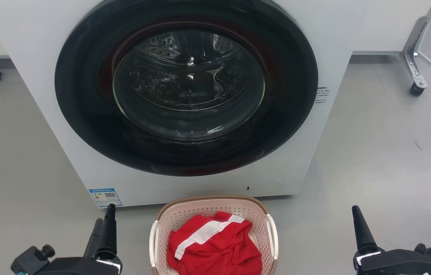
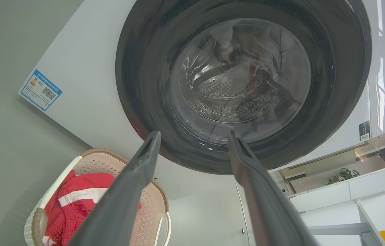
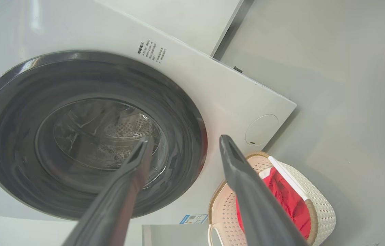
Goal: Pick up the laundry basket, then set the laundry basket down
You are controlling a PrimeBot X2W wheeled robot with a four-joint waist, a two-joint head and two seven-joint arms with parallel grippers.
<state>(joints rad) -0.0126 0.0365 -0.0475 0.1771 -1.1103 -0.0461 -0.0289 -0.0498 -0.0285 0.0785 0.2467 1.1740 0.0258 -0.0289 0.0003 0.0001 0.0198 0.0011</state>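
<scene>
Floor (image 1: 383, 152): grey and smooth; it carried the basket directly.
Washing machine (image 1: 47, 114): white front-loader with a dark round door, standing just behind the basket.
Laundry basket (image 1: 211, 198): stood on the floor at the machine's foot, between the two tools and apart from both; not yet lifted.
Basket build: perforated plastic walls under a woven-look rim. Judged stiff enough to keep its shape, yet likely to flex if squeezed on the wall.
Basket load: one red garment (image 1: 215, 252) with a white stripe, soft and crumpled. Total weight judged light.
Left tool (image 2: 194, 133): fingers spread, grasping nothing, aimed at the machine door.
Right tool (image 3: 184, 138): fingers spread, grasping nothing, likewise aimed at the door.
Handles (image 1: 153, 244): one white loop on each long side. Judged the best hold, one per tool, since a level two-sided lift would stop tipping.
Grip caution: the smooth plastic was judged slippery, so the fingers should close fully round each loop.
</scene>
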